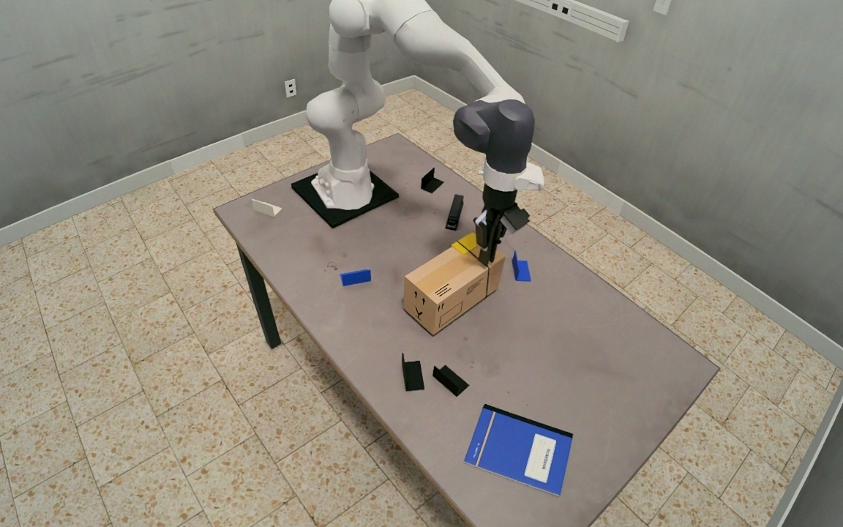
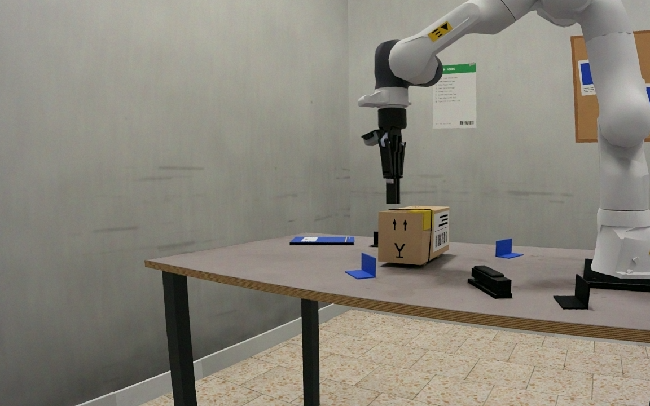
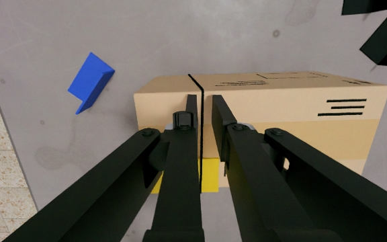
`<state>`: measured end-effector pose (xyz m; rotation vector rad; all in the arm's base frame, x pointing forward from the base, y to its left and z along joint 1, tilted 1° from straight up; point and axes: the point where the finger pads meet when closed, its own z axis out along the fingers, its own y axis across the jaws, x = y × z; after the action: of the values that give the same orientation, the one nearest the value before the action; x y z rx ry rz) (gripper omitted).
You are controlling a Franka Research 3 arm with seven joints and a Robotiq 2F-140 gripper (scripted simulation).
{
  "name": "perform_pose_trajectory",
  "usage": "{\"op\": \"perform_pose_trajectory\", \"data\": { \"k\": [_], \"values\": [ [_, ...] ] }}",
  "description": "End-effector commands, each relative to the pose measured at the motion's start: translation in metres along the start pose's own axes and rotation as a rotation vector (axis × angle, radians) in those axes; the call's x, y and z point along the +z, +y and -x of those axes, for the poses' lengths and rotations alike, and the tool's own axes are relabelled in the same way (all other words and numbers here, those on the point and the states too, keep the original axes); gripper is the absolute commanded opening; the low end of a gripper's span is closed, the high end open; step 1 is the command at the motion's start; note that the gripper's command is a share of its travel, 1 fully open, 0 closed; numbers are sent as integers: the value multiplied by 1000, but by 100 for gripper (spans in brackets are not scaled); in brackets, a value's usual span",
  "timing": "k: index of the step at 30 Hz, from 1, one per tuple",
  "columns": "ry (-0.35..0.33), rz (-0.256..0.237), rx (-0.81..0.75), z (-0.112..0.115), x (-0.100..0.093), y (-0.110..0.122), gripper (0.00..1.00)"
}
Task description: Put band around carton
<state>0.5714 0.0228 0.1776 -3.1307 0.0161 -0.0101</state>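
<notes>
Above carton (image 1: 452, 289) on tabletop (image 1: 575, 353): hand (image 3: 201, 101), nearly pressed together, holding nothing; band (image 3: 200, 91) between fingers, over yellow guard (image 3: 209, 175).

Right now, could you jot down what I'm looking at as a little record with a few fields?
carton: brown box standing flat on the grey table
band: thin black loop round the carton near one end
corner guard: yellow piece on a top corner at that end; the band crosses it
gripper: just above the carton, fingers nearly shut, with the band seen running between them
nearby: blue angle pieces, black angle pieces, blue notebook
</notes>
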Motion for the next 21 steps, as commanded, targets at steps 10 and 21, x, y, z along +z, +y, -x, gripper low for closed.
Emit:
{"op": "perform_pose_trajectory", "data": {
  "k": [10,21],
  "values": [
    [2,0,4,-1,8,-1,18],
    [2,0,4,-1,10,-1,18]
  ]
}}
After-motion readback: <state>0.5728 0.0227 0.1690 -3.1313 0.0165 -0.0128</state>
